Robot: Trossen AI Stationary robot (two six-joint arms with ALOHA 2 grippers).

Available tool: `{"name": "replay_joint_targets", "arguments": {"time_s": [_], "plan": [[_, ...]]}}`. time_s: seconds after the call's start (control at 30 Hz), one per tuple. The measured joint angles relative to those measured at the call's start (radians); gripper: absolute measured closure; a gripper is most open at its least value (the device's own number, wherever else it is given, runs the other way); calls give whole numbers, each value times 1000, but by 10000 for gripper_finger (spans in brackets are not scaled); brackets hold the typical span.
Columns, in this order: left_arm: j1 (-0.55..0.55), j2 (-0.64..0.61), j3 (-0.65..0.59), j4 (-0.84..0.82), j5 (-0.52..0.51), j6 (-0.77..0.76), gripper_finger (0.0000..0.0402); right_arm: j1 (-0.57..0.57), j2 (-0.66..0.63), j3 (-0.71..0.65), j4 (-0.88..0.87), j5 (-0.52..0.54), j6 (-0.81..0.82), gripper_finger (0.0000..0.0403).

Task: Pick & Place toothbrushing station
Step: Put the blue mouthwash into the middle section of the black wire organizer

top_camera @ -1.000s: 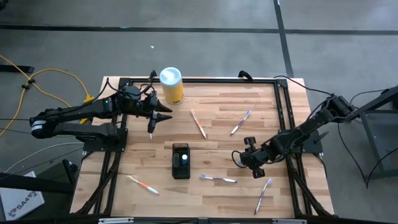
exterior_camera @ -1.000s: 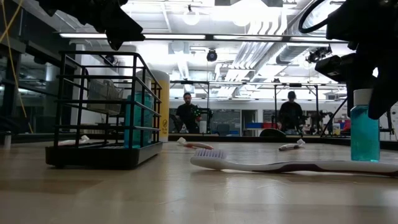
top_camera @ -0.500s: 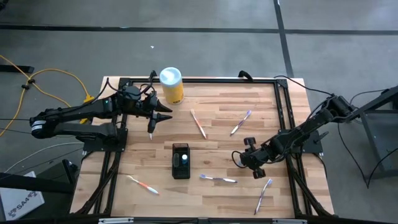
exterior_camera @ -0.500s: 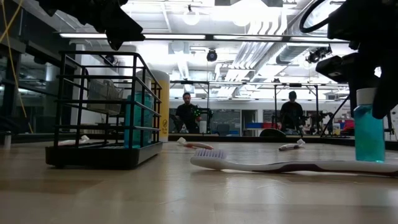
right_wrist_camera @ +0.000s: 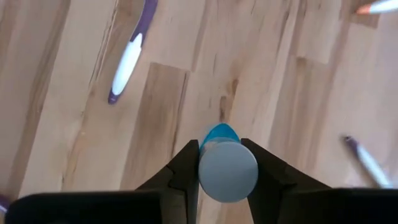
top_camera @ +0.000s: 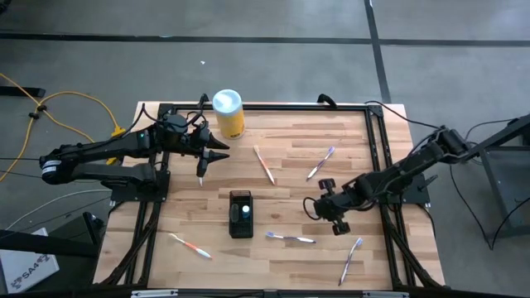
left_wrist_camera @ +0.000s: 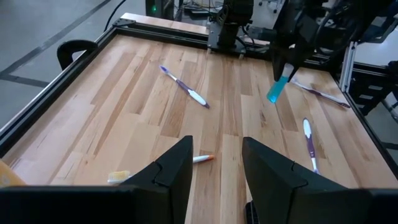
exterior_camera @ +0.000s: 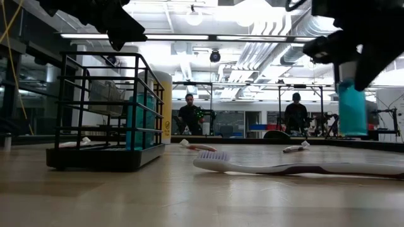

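From above, the black wire-frame toothbrushing station [top_camera: 241,213] stands near the middle of the slatted wooden table [top_camera: 290,136], something teal already inside it. The right tool [top_camera: 324,201] hangs to its right, well apart, above the table. The left tool [top_camera: 209,154] waits near a yellow cylindrical canister with a white lid [top_camera: 228,112]. 5 thin toothbrushes lie scattered; the purple-and-white toothbrush [top_camera: 291,237] rests between station and right tool.

At table height, the station [exterior_camera: 106,113] shows as an open black cage with a teal item inside, while a teal bottle [exterior_camera: 351,107] hangs clear of the surface under dark fingers.

From the left wrist, the left tool [left_wrist_camera: 216,167] has its fingers partly open, holding nothing; the teal bottle [left_wrist_camera: 277,89] hangs tilted from the far arm.

From the right wrist, the right tool [right_wrist_camera: 227,160] is clamped on the bottle's pale round cap [right_wrist_camera: 227,172].

The bottle hangs tilted; it could catch the cage's top wires when lowered, tipping the station or twisting from the fingers.
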Motion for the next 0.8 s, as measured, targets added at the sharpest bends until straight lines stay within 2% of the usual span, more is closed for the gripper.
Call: {"name": "replay_joint_targets", "arguments": {"time_s": [0.53, 0.8], "plan": [[0, 0, 0, 0, 0, 0, 266, -57, 176, 312, -162, -2, -196, 317], [0, 0, 0, 1, 0, 0, 266, -69, 248, 435, -238, -15, -225, 317]]}}
